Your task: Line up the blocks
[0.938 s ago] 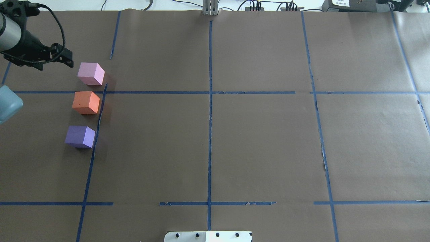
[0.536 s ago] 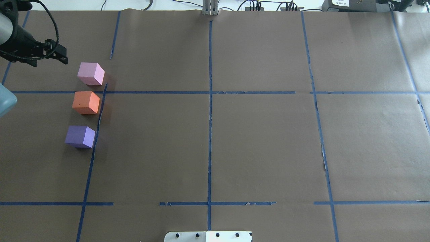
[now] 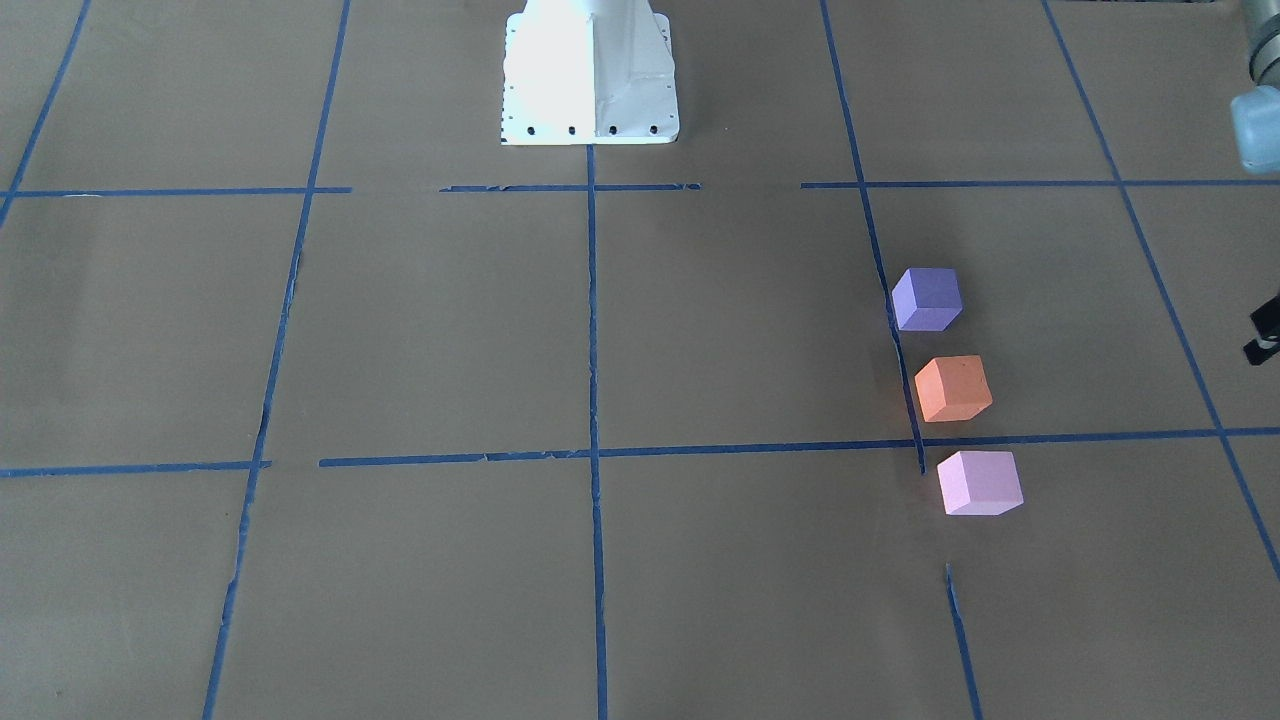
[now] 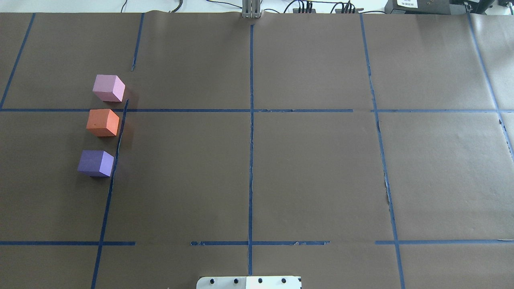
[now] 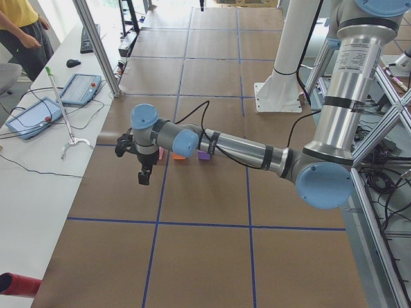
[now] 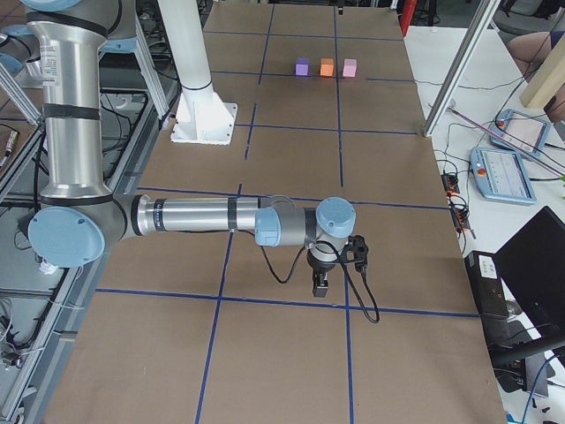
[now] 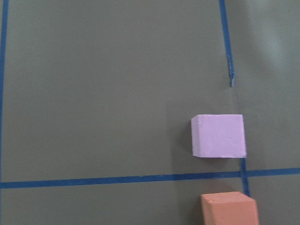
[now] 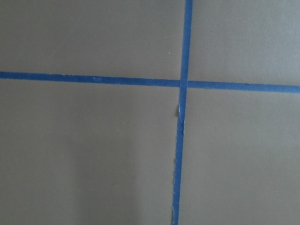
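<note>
Three blocks stand in a line on the brown paper along a blue tape line: pale pink (image 4: pixel 108 88), orange (image 4: pixel 103 122), violet-purple (image 4: pixel 95 163). They also show in the front view as purple (image 3: pixel 927 299), orange (image 3: pixel 953 388) and pink (image 3: pixel 980 482). The left wrist view shows the pink block (image 7: pixel 218 136) and the orange block's top (image 7: pixel 229 208). My left gripper (image 5: pixel 144 179) hangs above the table beside the pink block, apart from it. I cannot tell whether it is open or shut. My right gripper (image 6: pixel 320 286) hangs far from the blocks; I cannot tell its state.
The white robot base (image 3: pixel 588 70) stands at the table's middle edge. Blue tape lines (image 4: pixel 251 140) form a grid on the paper. A metal post (image 4: pixel 251 10) stands at the far edge. A side table with tablets (image 5: pixel 80 88) and an operator lies beyond the left end.
My left arm has drawn back to the left and left the overhead view. The three blocks have not moved.
</note>
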`<state>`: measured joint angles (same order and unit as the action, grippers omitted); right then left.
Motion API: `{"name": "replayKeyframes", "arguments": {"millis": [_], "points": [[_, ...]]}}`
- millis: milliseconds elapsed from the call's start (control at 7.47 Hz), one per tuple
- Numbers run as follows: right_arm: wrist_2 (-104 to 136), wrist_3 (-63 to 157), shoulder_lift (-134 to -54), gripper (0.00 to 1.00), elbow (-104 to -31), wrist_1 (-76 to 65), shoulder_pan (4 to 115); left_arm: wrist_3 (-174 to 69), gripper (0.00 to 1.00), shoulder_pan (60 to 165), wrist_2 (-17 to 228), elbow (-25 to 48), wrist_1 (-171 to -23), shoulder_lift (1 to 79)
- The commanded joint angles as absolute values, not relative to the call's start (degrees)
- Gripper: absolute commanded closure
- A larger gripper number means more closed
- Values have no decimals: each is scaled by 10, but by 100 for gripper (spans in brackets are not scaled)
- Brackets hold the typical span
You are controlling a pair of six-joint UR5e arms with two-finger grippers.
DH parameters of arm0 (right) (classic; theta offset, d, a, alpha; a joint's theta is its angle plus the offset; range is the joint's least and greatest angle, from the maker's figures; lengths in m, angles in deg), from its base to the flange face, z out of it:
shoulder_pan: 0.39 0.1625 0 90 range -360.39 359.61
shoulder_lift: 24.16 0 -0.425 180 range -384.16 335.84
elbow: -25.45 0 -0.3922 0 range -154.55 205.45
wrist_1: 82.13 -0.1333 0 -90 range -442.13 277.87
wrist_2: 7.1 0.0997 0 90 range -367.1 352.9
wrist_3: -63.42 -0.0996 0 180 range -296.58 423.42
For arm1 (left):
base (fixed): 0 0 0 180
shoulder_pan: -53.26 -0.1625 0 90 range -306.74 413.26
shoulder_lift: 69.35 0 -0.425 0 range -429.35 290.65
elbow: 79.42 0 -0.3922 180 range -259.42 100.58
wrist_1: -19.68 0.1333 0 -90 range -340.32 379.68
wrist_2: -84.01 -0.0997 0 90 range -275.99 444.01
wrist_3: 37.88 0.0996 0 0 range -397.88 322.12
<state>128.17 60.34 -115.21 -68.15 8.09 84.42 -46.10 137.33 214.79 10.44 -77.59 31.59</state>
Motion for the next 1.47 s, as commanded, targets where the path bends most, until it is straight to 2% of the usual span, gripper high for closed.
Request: {"name": "replayKeyframes", "arguments": {"millis": [0,268,670,1339], "points": [[1282,603,-1152,0,-682,80,844,-361,0,1470,2151,69,-767,311],[1282,603,-1152,0,-682,81,844,-331,0,1491,2151,67,-716,311],[1282,603,-1152,0,-682,80,844,-337,1,1490,2186,18,-706,306],[1282,603,-1152,0,-682,80,844,-335,0,1484,2182,32,-709,279]]}}
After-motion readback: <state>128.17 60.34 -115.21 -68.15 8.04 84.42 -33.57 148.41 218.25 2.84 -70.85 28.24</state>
